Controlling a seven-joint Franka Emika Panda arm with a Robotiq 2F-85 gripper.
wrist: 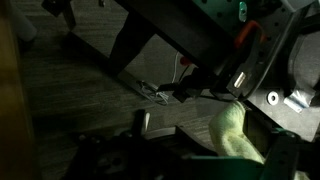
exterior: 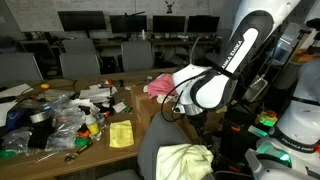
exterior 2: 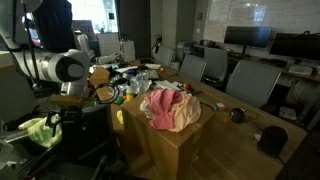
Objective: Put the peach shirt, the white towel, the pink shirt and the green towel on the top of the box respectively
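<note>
The brown box point(exterior 2: 160, 150) carries a heap of cloths. The pink shirt point(exterior 2: 160, 102) lies on top of that heap, and the paler peach shirt point(exterior 2: 186, 118) spills toward the box's front. The white towel point(exterior: 189, 72) shows beside the pink shirt point(exterior: 160, 86). Off the box, the pale green towel point(exterior: 185, 160) lies crumpled low down, also in an exterior view point(exterior 2: 40, 130). The arm point(exterior: 235, 55) bends down over it. In the wrist view my gripper point(wrist: 198, 140) is open, and the green towel point(wrist: 235, 135) lies near its right side. I cannot tell whether they touch.
A cluttered table point(exterior: 100, 150) holds bags, small items and a flat yellow cloth point(exterior: 121, 134). Office chairs point(exterior 2: 245, 80) and monitors point(exterior: 85, 20) stand behind. A grey seat point(exterior: 150, 155) is under the green towel, and dark robot-base hardware point(wrist: 200, 40) is close by.
</note>
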